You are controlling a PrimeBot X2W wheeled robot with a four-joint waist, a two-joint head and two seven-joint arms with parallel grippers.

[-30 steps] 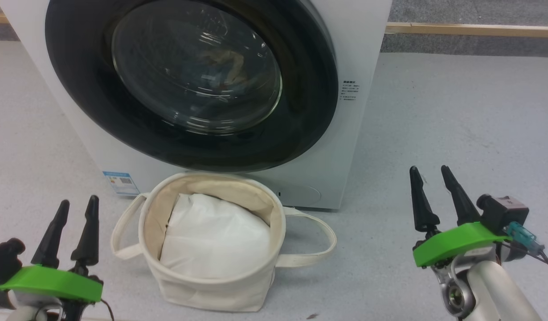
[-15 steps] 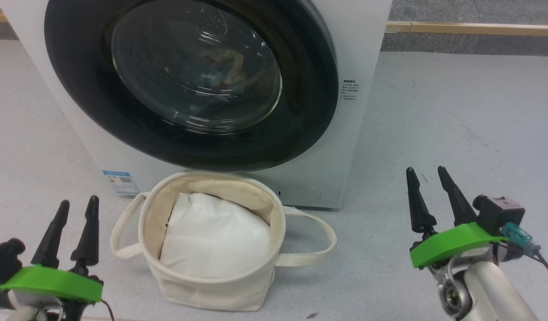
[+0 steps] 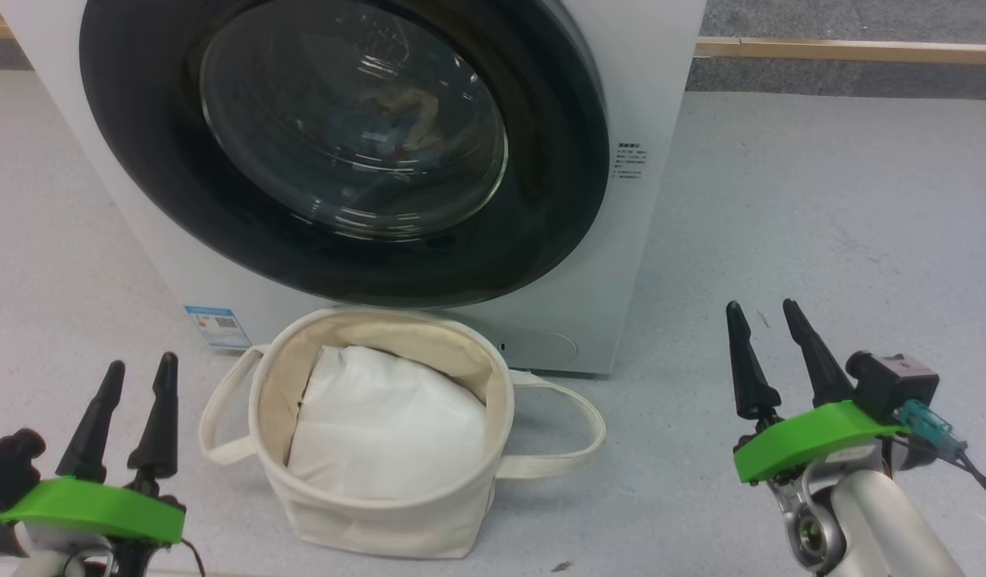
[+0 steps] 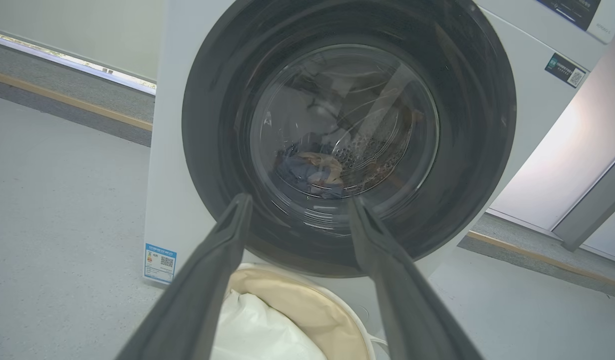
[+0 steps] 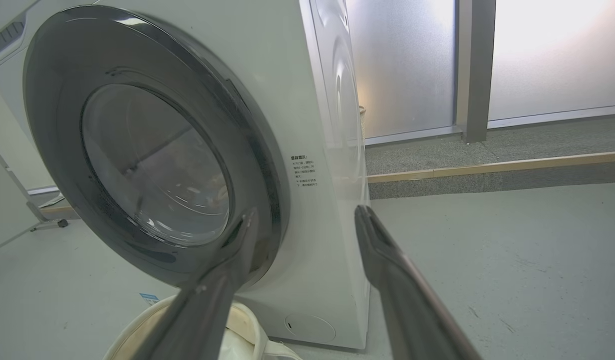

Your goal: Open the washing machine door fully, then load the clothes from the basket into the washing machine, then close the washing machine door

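Sliding a bit toward 9 o'clock, the right pincer (image 3: pixel 761 306) is released, left pincer (image 3: pixel 142 361) too; door (image 3: pixel 541 200) shut, clothes (image 4: pixel 307 172) inside, job looks done.

The left gripper (image 3: pixel 143 361) and right gripper (image 3: pixel 761 304) each carry two long, tapered black fingers (image 3: pixel 751 377) on a curved bright-green bracket (image 3: pixel 814 439). Below the right fingers: black camera block (image 3: pixel 898 383), translucent teal connector (image 3: pixel 927 421), dark cables (image 3: pixel 983 482), silver joint (image 3: pixel 814 535), pale forearm (image 3: pixel 890 533).
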